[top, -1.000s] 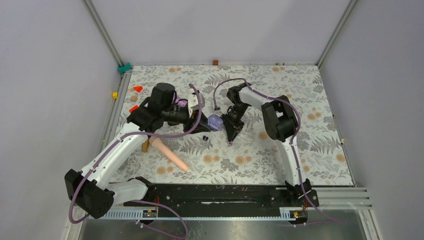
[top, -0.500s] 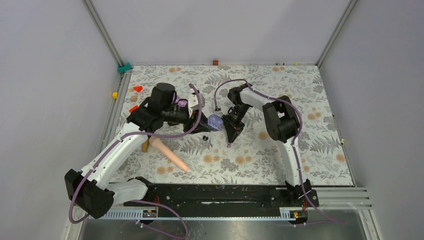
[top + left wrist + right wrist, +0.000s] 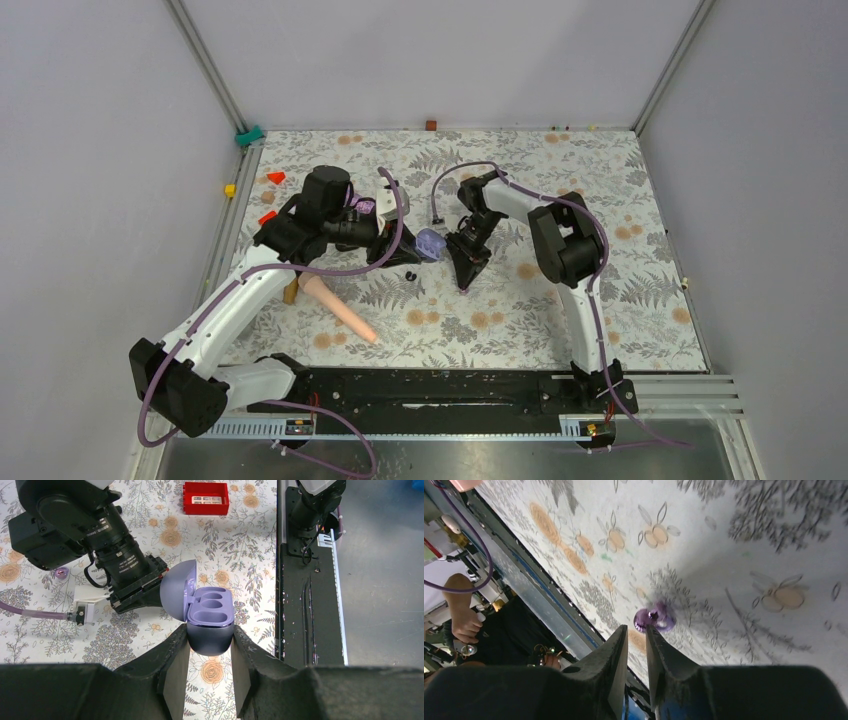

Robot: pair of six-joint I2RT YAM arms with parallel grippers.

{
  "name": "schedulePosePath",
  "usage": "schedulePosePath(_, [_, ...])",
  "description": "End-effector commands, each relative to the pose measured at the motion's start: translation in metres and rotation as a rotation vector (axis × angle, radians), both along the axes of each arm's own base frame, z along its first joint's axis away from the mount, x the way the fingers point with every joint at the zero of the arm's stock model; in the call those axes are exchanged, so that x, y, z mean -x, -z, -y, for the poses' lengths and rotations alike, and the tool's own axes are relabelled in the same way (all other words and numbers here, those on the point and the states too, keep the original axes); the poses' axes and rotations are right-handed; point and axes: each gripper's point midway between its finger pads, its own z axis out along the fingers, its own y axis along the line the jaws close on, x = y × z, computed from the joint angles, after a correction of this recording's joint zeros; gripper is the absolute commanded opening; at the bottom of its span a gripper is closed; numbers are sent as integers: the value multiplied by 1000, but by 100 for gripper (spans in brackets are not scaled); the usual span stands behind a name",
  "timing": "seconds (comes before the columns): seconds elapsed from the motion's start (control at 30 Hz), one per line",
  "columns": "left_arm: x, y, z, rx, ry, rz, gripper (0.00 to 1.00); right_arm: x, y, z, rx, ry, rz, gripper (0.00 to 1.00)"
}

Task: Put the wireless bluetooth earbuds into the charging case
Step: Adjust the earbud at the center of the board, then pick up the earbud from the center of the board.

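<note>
Now | L gripper point(image 3: 210, 632) pinching charging case point(image 3: 210, 622) (lid up, wells empty) | R gripper point(image 3: 636, 630) slightly apart near purple earbud point(image 3: 654, 618)

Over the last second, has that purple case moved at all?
No. The purple case, clamped in the left gripper, stays at the same spot right beside the small black earbud.

The charging case point(image 3: 212, 610) is seen as smooth lilac plastic with a soft satin sheen, nothing mirror-like. The left claw point(image 3: 208, 630) is done in matt black plastic, slightly grainy, and same goes for the right claw point(image 3: 635, 630). The counter point(image 3: 240, 545) is covered in a matt floral-print sheet. The purple earbud point(image 3: 655, 618) looks glossy, though it's blurred. A shiny red plastic box point(image 3: 205, 511) is spotted too.
</note>
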Motion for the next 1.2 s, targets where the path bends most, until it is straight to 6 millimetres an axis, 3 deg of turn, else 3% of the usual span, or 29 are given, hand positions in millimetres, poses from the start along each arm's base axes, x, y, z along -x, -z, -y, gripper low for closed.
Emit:
schedulePosePath(0.0, [-2,-27,1,38,7,94,2,0,-34,4,-21,35,86,28])
schedulePosePath(0.43, [-1,-30,0,42,5,103,2,-11,0,32,112,335,157,31])
schedulePosePath(0.63, [-2,-30,0,36,3,101,2,-21,11,30,148,488,190,32])
schedulePosePath(1.17, [-6,-26,0,18,-10,96,2,-7,24,23,120,651,137,31])
